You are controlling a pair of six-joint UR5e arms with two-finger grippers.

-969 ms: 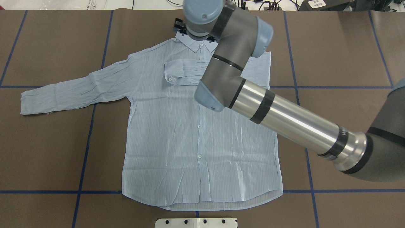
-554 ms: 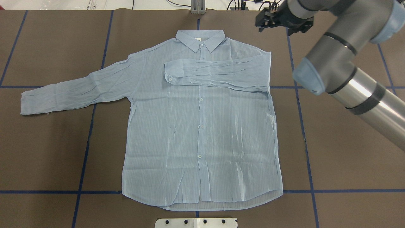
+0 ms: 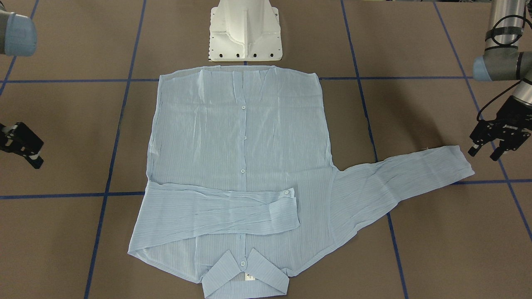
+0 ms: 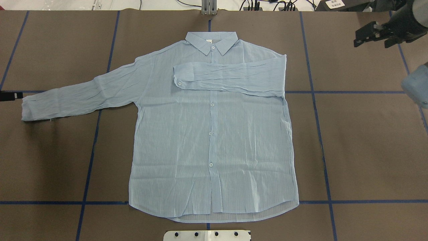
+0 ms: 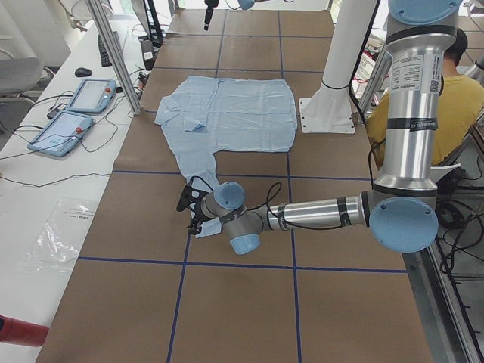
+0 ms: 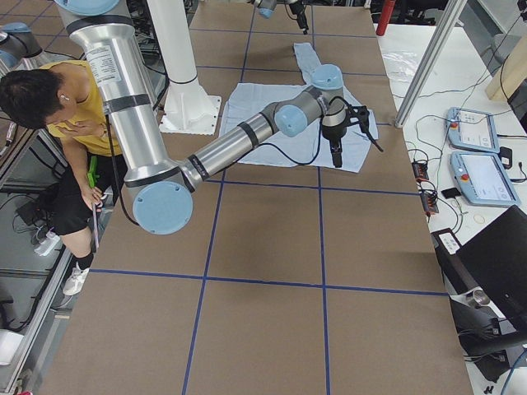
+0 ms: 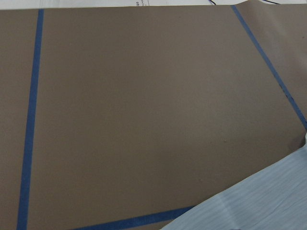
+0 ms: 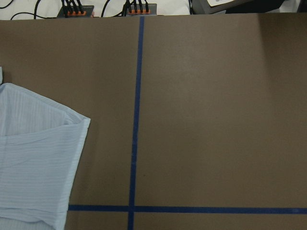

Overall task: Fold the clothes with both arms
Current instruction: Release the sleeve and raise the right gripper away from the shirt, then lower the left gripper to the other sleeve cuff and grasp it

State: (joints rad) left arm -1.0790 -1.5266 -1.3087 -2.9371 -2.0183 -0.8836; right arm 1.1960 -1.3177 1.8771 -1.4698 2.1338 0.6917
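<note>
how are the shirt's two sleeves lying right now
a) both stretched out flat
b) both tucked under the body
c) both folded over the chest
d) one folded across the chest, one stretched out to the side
D: one sleeve lies folded across the chest of the shirt, while the other sleeve lies stretched out flat on the table.

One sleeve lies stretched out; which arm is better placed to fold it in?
Left. The left end effector hovers open beside the cuff of the outstretched sleeve; the right end effector sits far off, past the shirt's already folded side.
</note>
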